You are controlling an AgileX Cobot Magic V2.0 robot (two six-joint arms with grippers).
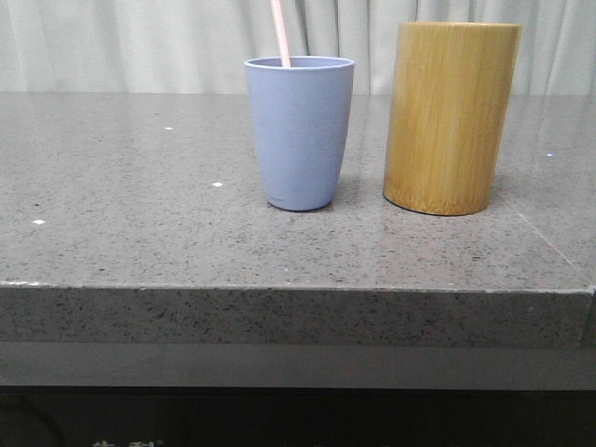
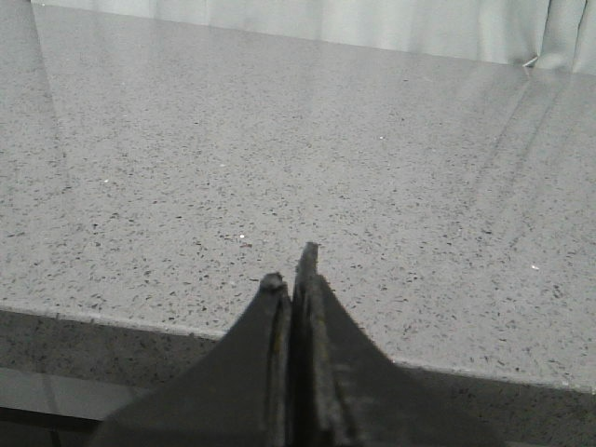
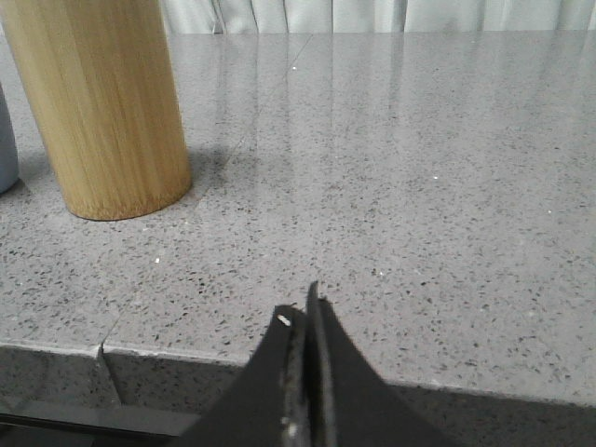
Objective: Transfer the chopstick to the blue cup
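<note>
Front view: one blue cup (image 1: 300, 133) stands upright on the grey stone table (image 1: 140, 223), with one chopstick (image 1: 280, 33) rising out of its mouth, leaning against the far-left part of the rim; only the upper part shows, the top runs out of frame. One bamboo holder (image 1: 452, 116) stands just beside the cup on its right, apart from it. By this view the transfer looks done: the stick sits in the cup it was meant for. What is left for you, I judge, is to keep both arms back and low at the table's near edge and not brush the cup, since a tall leaning stick could tip a light tumbler.

Left wrist view: left gripper (image 2: 291, 279) hangs over the near edge of the table, jaws pressed together, nothing between them. Bare speckled stone ahead. If you move it, lift before you travel.

Right wrist view: right gripper (image 3: 300, 312) likewise at the near edge, jaws together, empty. The bamboo holder (image 3: 98, 102) stands ahead and to one side, a sliver of the blue cup (image 3: 6, 140) past it. Keep this arm wide of both.

Count: one chopstick, one blue cup, one bamboo holder, two grippers.
</note>
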